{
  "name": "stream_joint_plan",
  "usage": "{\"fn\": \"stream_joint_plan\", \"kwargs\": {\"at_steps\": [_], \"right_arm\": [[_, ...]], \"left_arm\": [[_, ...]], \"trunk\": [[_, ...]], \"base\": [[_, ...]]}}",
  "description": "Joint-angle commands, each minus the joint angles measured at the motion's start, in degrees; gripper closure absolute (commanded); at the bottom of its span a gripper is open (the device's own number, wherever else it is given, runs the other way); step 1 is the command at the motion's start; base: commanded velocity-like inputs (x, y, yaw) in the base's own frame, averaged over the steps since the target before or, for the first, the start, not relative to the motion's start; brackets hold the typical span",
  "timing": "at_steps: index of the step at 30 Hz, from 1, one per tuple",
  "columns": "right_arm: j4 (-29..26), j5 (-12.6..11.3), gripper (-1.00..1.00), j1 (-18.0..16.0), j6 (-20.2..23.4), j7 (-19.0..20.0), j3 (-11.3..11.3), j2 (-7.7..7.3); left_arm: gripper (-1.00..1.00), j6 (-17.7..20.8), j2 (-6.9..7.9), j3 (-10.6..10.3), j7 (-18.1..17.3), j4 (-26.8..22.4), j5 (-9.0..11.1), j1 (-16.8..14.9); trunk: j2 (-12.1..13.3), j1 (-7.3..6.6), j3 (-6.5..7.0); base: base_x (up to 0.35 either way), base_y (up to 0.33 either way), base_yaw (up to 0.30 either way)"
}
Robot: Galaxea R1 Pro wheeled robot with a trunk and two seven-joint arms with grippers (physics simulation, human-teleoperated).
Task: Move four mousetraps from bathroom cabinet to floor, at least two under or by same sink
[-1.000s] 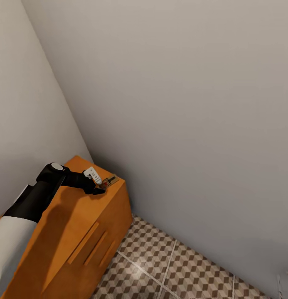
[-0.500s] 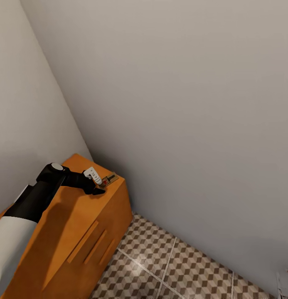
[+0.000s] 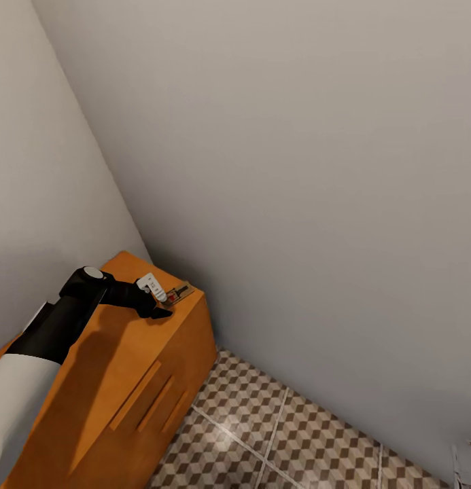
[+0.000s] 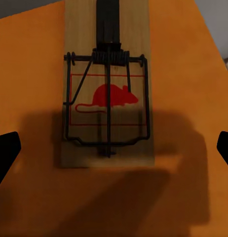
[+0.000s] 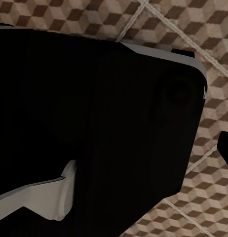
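Observation:
One mousetrap (image 3: 179, 295) lies flat on the far corner of the orange-brown cabinet (image 3: 126, 353), close to the wall. My left gripper (image 3: 163, 305) reaches over the cabinet top and hovers just short of the trap. In the left wrist view the mousetrap (image 4: 108, 98) is a tan board with dark wire and a red mouse print. The left gripper (image 4: 114, 149) is open, its two dark fingertips (image 4: 5, 154) wide apart on either side of the board's near end and not touching it. One right fingertip (image 5: 225, 146) shows over the bathroom floor (image 5: 193, 29), set wide.
Two grey walls meet behind the cabinet's far corner. Cube-patterned floor tiles (image 3: 262, 421) spread to the right of the cabinet front, which has bar-handled drawers (image 3: 136, 397). My own dark body (image 5: 94, 113) blocks most of the right wrist view.
The head view has shifted very slightly. The left arm, gripper and mousetrap stay where they were.

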Motion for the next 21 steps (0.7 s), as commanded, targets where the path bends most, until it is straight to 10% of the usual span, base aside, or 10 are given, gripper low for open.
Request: {"fn": "stream_joint_plan", "kwargs": {"at_steps": [1,21], "right_arm": [[0.1,-0.3,-1.00,0.0,-0.2,0.1,0.2,0.00],[0.1,-0.3,-1.00,0.0,-0.3,0.1,0.2,0.04]], "left_arm": [[-1.00,0.5,0.03,-0.1,-0.3,-0.1,-0.3,-0.1],[-1.00,0.5,0.02,-0.8,-0.2,-0.1,-0.3,-0.1]], "trunk": [[-0.1,0.03,-0.09],[-0.1,0.03,-1.09]], "base": [[0.000,0.000,0.000],[0.000,0.000,0.000]]}}
